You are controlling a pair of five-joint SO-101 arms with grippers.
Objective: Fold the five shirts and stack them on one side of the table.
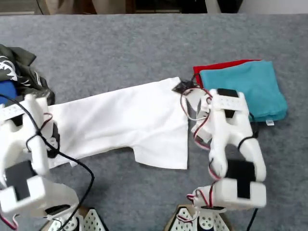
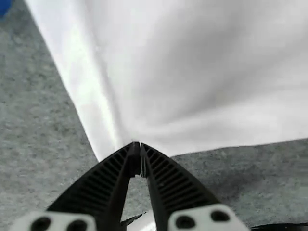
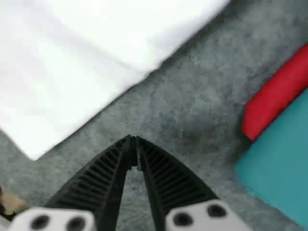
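A white shirt [image 1: 120, 120] lies spread across the middle of the grey table, one sleeve toward the front. At its left edge my left gripper [image 1: 54, 143] is down on the cloth. In the left wrist view its black fingers [image 2: 137, 147] are shut, holding nothing at the shirt's [image 2: 192, 72] corner. My right gripper [image 1: 185, 88] hangs shut and holds nothing. It is over bare table [image 3: 133, 142] just right of the shirt's [image 3: 72, 57] right edge, in front of the stack. That stack is a folded teal shirt [image 1: 243, 89] on a folded red shirt [image 1: 216, 66].
A crumpled pile of dark shirts [image 1: 19, 67] with a blue one [image 1: 6, 91] sits at the left edge behind my left arm. The table's far side and front middle are bare grey cloth [image 1: 144, 43]. Loose cables hang from both arms.
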